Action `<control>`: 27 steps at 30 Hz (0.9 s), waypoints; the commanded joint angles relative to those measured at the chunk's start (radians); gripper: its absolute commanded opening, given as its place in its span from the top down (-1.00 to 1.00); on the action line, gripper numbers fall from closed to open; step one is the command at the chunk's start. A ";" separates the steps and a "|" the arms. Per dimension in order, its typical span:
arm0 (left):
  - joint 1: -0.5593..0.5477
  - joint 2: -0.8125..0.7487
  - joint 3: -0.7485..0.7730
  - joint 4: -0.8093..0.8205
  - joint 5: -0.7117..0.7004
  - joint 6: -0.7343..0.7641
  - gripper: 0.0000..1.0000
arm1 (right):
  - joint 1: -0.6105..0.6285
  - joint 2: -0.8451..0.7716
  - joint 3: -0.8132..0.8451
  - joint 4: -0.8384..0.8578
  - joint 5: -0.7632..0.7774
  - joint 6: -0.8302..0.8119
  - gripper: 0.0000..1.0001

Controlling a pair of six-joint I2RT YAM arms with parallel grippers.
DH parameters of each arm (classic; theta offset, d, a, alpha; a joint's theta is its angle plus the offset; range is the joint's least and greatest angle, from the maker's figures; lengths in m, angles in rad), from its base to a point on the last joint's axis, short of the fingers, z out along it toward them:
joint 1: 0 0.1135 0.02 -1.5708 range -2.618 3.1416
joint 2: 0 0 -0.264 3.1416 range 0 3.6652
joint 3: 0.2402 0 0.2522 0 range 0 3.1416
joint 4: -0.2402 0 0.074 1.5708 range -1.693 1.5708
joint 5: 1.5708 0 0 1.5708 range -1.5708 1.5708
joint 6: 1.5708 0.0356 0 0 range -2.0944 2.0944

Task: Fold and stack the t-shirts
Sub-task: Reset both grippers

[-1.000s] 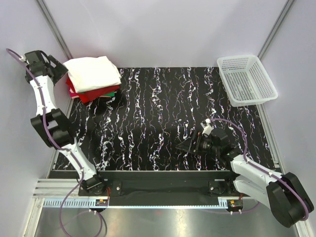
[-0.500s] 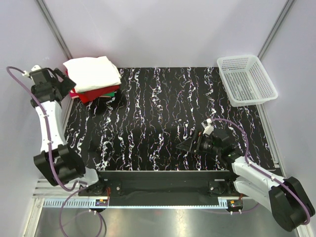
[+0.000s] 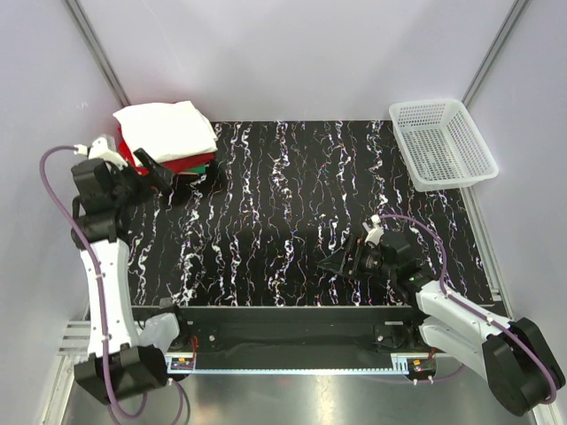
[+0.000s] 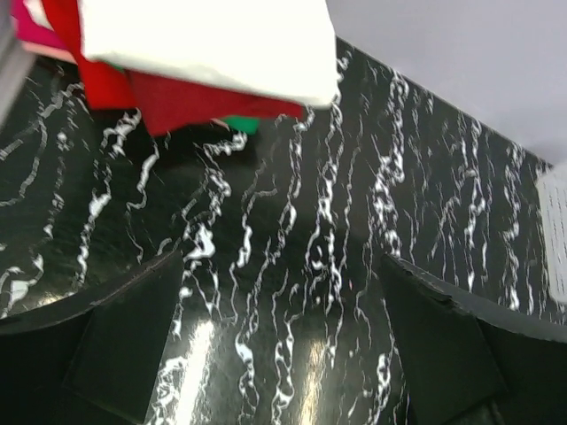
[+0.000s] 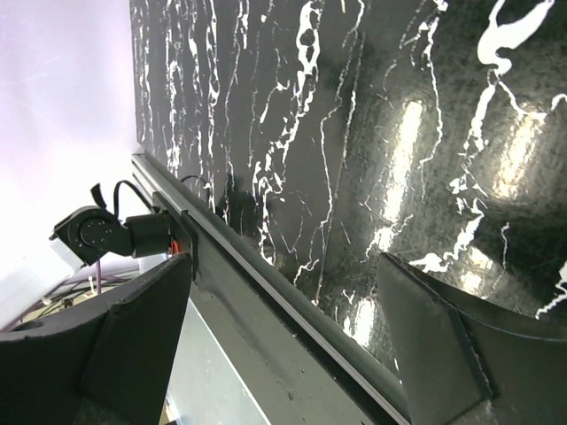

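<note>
We find the t-shirts [image 3: 168,142] stacked at the surface's [image 3: 292,204] far left corner: the white tee [image 3: 166,130] hides most of the red ones [image 3: 173,167], and the green one [image 4: 241,124] shows only as a sliver. Our left fingers [image 4: 124,345] stand wide and empty high above the table, short of the stack. The right fingers [image 5: 133,345], likewise wide and empty, hover near the front edge, well apart.

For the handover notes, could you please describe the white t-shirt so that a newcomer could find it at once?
On the black marbled table, go to the far left corner, where a stack of t-shirts sits. The white t-shirt is its top layer, the only white one, lying over red ones and a green one.
</note>
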 commanded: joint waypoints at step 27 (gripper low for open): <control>0.008 -0.412 -0.814 0.688 -0.181 0.173 -0.91 | -0.009 -0.060 0.009 -0.032 0.029 -0.002 -0.89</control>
